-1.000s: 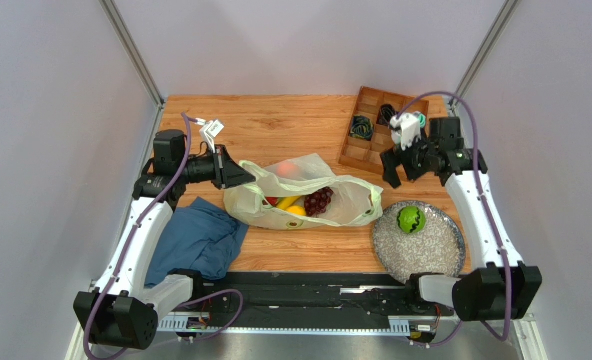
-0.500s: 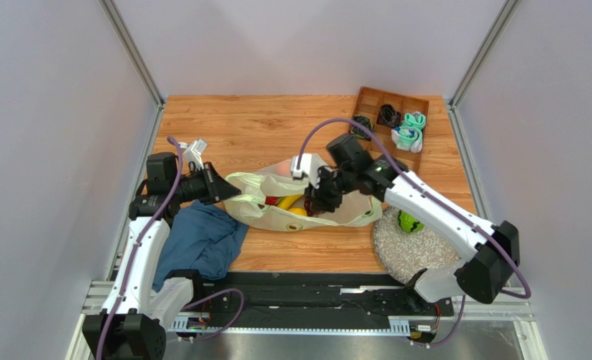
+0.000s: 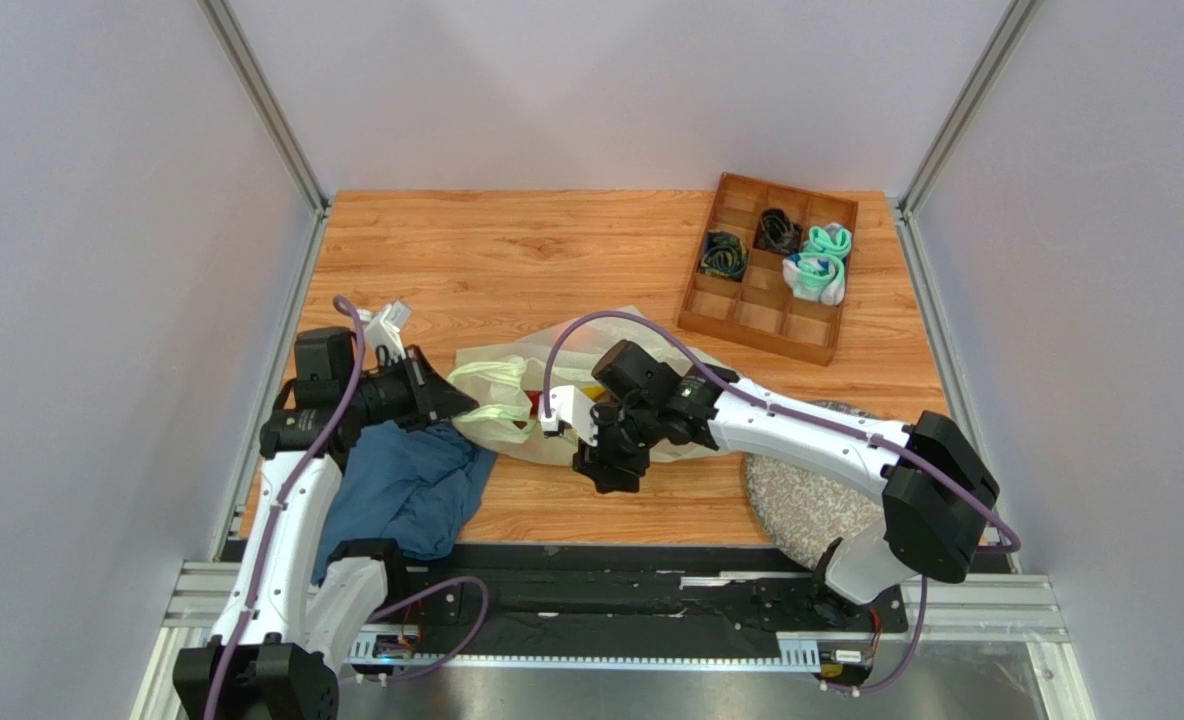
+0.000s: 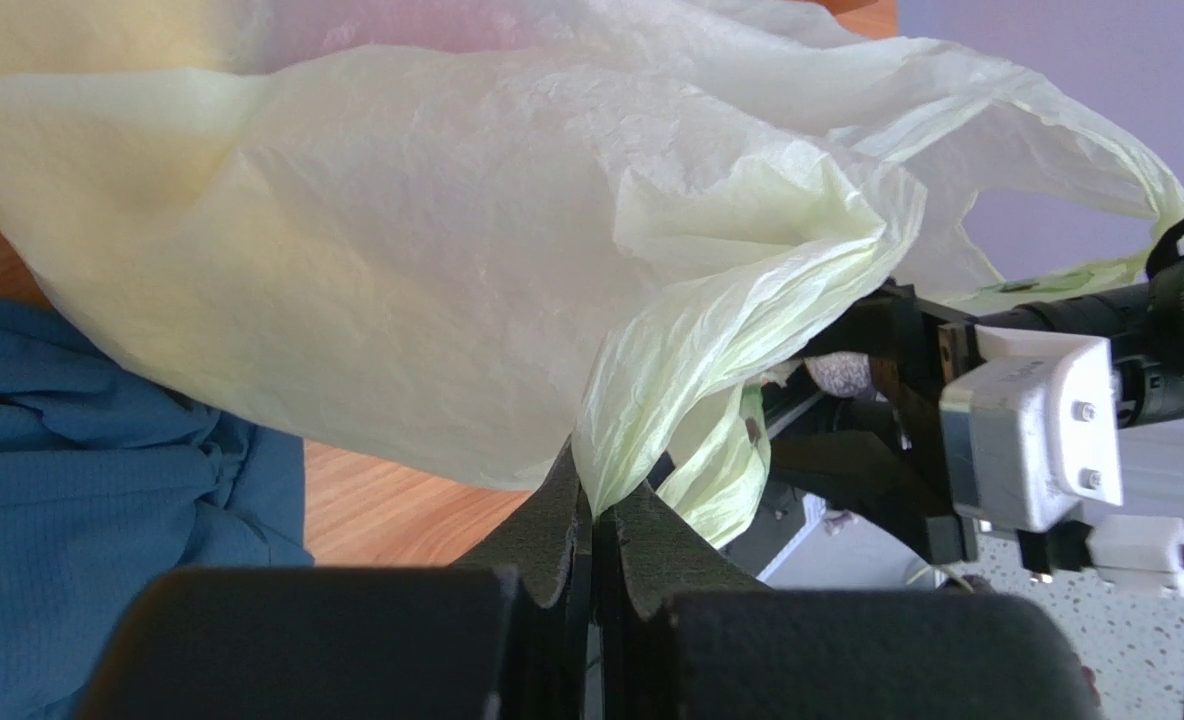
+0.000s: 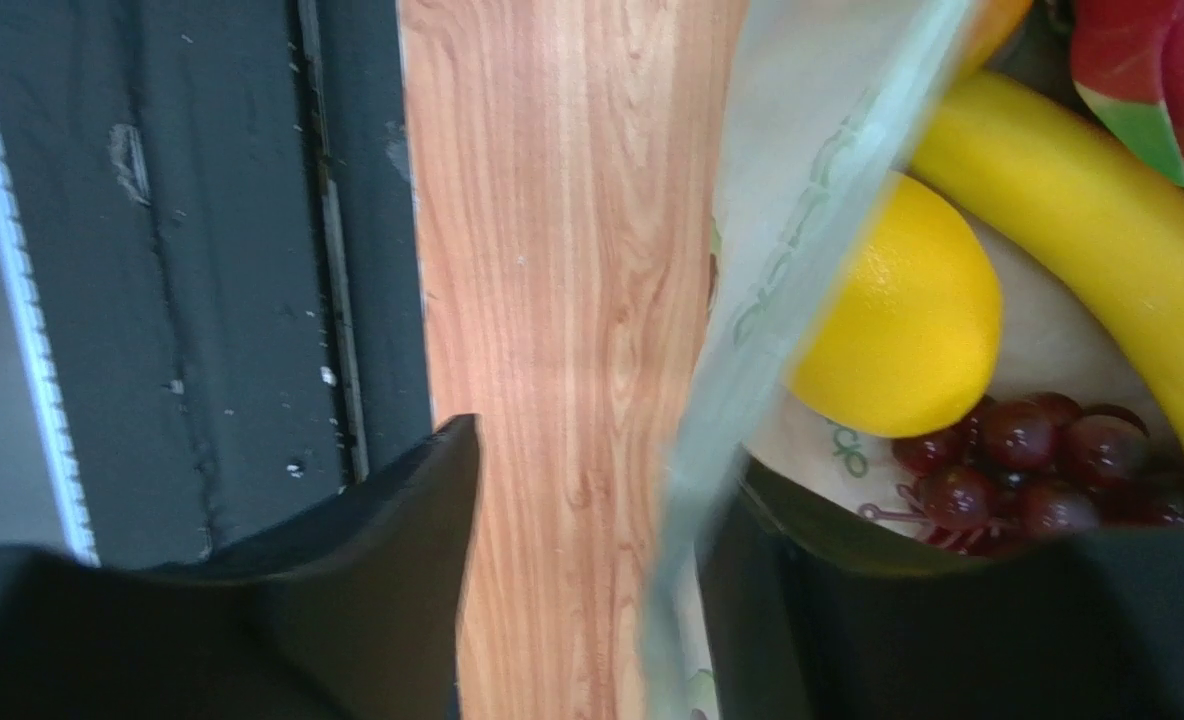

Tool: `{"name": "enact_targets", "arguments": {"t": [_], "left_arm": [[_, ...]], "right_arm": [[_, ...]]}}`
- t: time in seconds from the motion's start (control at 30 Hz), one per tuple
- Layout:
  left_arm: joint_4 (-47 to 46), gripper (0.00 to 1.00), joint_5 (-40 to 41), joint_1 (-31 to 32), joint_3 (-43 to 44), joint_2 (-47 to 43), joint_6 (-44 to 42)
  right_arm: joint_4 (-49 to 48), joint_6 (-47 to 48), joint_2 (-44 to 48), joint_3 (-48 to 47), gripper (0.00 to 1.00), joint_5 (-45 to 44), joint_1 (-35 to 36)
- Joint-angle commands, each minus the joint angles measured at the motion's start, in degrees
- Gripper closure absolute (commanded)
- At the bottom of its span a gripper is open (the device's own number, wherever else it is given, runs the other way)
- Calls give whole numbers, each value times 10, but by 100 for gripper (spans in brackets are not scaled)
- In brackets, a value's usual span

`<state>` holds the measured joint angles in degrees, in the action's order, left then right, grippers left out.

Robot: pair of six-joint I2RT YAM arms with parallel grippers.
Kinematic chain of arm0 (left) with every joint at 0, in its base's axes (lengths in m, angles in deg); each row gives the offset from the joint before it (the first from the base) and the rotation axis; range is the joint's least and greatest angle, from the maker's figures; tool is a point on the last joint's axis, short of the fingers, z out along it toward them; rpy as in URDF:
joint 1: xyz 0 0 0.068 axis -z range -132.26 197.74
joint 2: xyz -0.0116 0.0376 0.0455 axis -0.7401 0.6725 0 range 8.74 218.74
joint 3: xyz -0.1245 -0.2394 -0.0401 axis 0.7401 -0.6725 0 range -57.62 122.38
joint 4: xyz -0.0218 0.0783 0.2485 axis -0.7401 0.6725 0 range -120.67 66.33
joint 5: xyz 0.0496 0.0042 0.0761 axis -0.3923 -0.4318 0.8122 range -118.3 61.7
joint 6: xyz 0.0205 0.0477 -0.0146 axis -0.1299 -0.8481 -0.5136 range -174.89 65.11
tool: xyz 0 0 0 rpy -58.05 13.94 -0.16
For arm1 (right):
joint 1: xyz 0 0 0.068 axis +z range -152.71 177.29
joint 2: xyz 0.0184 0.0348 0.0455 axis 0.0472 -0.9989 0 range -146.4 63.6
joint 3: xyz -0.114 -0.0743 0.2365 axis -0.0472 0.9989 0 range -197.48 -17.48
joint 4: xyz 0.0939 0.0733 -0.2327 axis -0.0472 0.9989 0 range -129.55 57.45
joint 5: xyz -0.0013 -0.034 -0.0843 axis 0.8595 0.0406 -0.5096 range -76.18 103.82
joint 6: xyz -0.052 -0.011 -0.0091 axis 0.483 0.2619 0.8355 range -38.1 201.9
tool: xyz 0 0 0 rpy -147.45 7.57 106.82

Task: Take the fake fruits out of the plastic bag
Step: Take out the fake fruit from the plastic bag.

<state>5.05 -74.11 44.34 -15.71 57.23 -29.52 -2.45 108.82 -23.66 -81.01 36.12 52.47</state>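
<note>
Top view: one plastic bag (image 3: 511, 393) lies crumpled in the middle of the desk (image 3: 523, 255). The left tool (image 3: 460, 402) is closed on the bag's left end. The right tool (image 3: 601, 453) sits at the bag's near edge. One blue cloth (image 3: 403, 488) lies just left of the bag. One wooden tray (image 3: 748, 308) holds two dark bundles (image 3: 723, 255) and two sock rolls (image 3: 816, 270). One speckled plate (image 3: 794, 503) is partly under the right arm.

Left wrist: both fingers are pressed together, pinching a fold of the pale yellow-green film. The cloth is beside it.

Right wrist: the jaws stand apart with the bag's wall between them, clamping nothing. Inside the bag are one lemon (image 5: 891, 308), one banana (image 5: 1109, 248), one cluster of grapes (image 5: 1034, 450) and a dragon fruit (image 5: 1154, 68). The green printed marks on the film are too blurred to read.
</note>
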Motion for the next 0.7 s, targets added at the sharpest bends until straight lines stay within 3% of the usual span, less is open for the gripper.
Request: {"name": "enact_targets", "arguments": {"t": [0.0, 0.03, 0.13, 0.37, 0.53, 0.67], "left_arm": [[-14, 100, -2, -3, -13, 11, 18], [-20, 100, 9, -3, -15, 15, 22], [-58, 100, 23, -3, -15, 47, 39], [-79, 100, 22, -2, -11, 104, 52], [-60, 100, 12, -3, -25, 92, 58], [-55, 100, 14, -3, -22, 79, 42]], "right_arm": [[31, 3, -12, -44, 33, 84, -6], [38, 2, -12, -42, 19, 116, -5], [12, -41, -10, 4, 1, 160, -5], [-65, -103, -27, 79, 0, 171, 1], [20, -29, -6, 20, 0, 84, -17], [109, 8, -11, -78, 3, 101, -65]]}}
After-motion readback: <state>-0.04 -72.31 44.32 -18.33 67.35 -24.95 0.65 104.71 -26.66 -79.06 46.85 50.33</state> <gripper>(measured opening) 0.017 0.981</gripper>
